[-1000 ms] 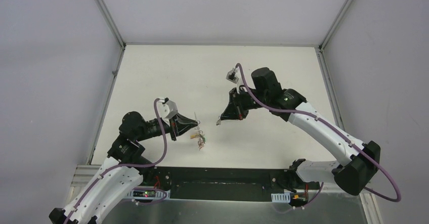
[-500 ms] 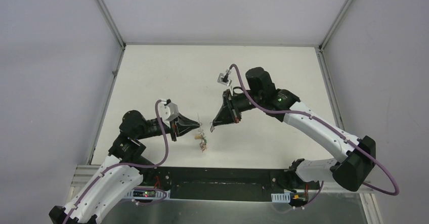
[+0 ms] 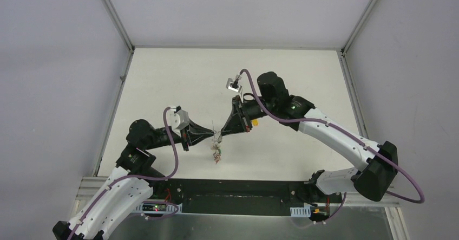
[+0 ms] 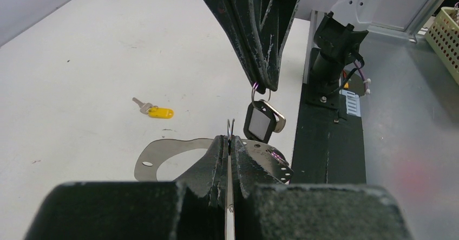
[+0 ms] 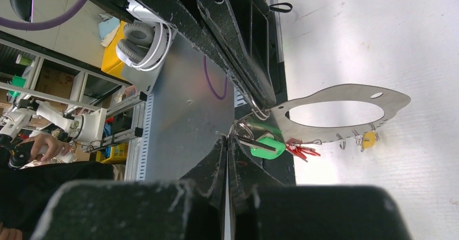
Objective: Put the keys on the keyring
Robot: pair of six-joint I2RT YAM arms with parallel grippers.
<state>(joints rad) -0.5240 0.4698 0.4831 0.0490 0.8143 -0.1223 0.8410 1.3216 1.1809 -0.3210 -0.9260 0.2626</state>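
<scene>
Above the table's near middle, my left gripper (image 3: 212, 136) is shut on the edge of the keyring (image 4: 145, 163), a flat grey metal loop, and holds it up. Keys with green (image 5: 268, 147), red (image 5: 300, 150) and yellow (image 5: 368, 140) tags hang from the keyring (image 5: 398, 102). My right gripper (image 3: 221, 135) is shut on the small ring of a black-tagged key (image 4: 262, 122). Its tip (image 4: 265, 85) is just to the right of the left gripper's tip, almost touching it. Another key with a yellow tag (image 4: 154, 111) lies on the table beyond the loop.
The black base rail (image 3: 233, 196) runs along the near edge, and the right arm's base (image 4: 330, 39) stands on it. Grey walls and metal posts (image 3: 115, 18) close the table in on three sides. A pale basket (image 4: 446, 28) stands off the table.
My right gripper has swung left with its key until its tip meets the left gripper's tip. The left gripper has barely shifted.
</scene>
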